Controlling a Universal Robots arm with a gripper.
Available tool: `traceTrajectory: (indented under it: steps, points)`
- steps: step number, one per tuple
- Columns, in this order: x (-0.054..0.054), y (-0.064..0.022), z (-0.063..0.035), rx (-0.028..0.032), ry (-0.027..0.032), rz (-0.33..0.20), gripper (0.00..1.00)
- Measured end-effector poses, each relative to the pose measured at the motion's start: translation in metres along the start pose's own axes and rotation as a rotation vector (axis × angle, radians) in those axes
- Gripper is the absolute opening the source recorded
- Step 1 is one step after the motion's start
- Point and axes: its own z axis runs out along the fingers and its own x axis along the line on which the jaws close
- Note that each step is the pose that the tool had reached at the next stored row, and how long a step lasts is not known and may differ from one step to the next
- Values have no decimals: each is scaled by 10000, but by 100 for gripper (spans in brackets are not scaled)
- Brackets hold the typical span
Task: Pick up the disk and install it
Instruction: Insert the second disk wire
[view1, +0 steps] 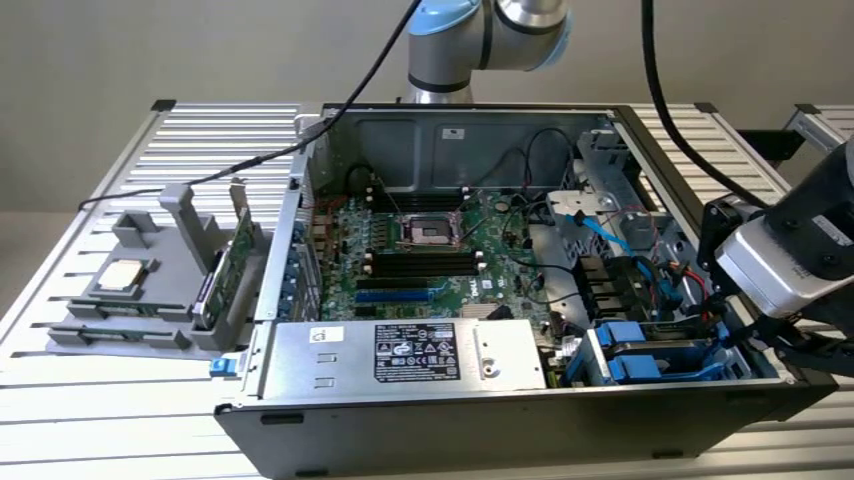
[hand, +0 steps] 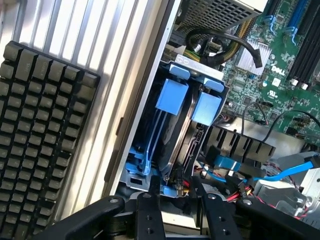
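Observation:
The disk (hand: 184, 145) stands on edge in the drive bay at the case's front corner, with a blue carrier tab (hand: 207, 107) at its far end. A second blue carrier (hand: 170, 97) sits beside it, against the case wall. My gripper (hand: 177, 192) is at the disk's near end, with one black finger (hand: 150, 210) on each side of it, part open. In the exterior view the blue carriers (view1: 661, 358) fill the bay at the case's lower right. My gripper (view1: 737, 335) hangs just beside them, mostly hidden by the wrist housing.
The open computer case (view1: 534, 425) lies on a slatted metal table (view1: 107, 430). Motherboard (view1: 427, 250), power supply (view1: 400, 355) and blue and red cables (hand: 280, 172) crowd the bay. A grey fixture (view1: 134, 300) with a CPU chip and green cards stands at the exterior view's left. A black keyboard-like grid (hand: 40, 140) lies outside the case wall.

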Motion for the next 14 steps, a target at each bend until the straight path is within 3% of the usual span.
traceTrajectory:
  steps: [1, 3, 5, 7, 10, 14]
  points:
    - [3, 4, 4, 23, -61, 15, 37]
    - [12, 9, 6, 89, -255, 43, 37]
    - [22, 14, 5, 182, -528, 77, 37]
    - [32, 18, 4, 254, -735, 104, 37]
    - [41, 21, 2, 313, -899, 138, 37]
    - [45, 23, 2, 350, -1005, 159, 37]
